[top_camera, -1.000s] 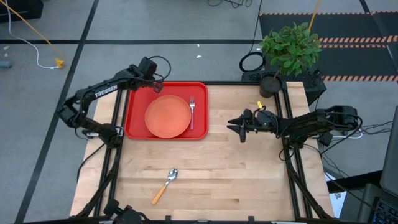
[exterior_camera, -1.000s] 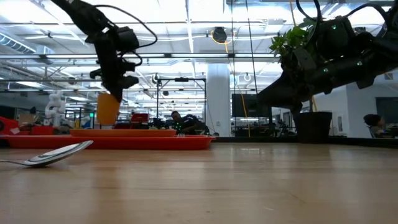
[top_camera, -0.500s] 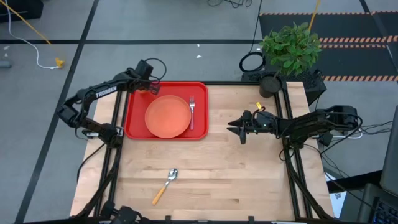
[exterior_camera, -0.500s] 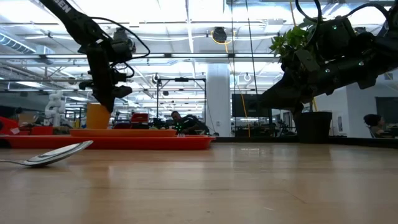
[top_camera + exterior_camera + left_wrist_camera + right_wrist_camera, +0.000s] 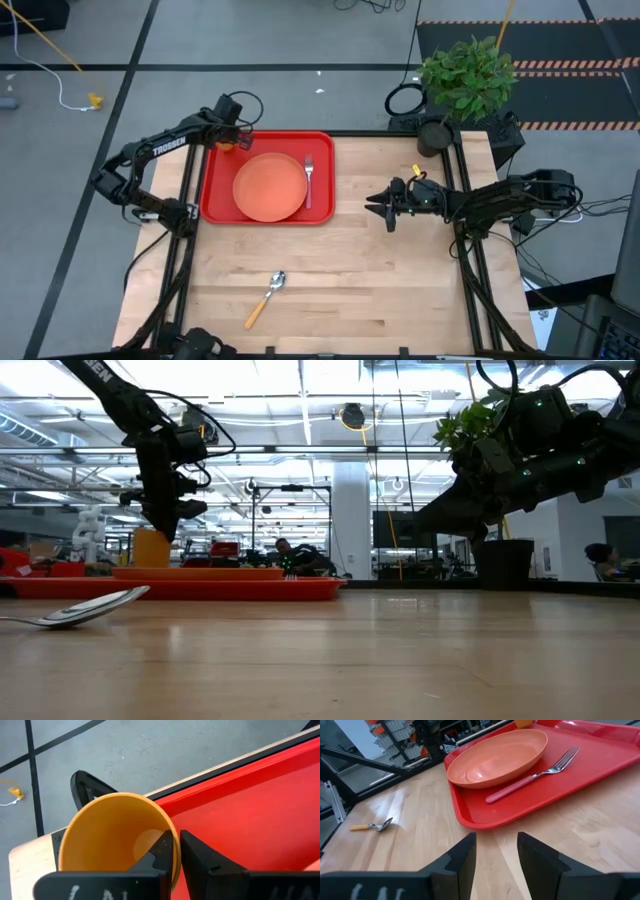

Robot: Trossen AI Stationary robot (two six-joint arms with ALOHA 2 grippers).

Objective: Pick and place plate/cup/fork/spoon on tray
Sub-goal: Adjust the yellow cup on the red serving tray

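The left gripper [image 5: 175, 851] pinches the rim of the cup [image 5: 117, 837] at the tray's [image 5: 318, 212] far left corner. The plate [image 5: 270, 186] sits mid-tray with the fork [image 5: 308, 176] just beside it (pink handle toward the near rim). The spoon [image 5: 266, 297] lies on the table [image 5: 400, 290], well apart. The right gripper [image 5: 384, 205] hovers beside the tray, fingers parted, empty.

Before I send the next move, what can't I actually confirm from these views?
- Whether the cup stands on the tray: the left gripper covers its base in the wrist view; the tray rim hides it in the low view.
- Cup in the high view: mostly under the left arm.
- The spoon: its handle is cut off at the low view's edge.
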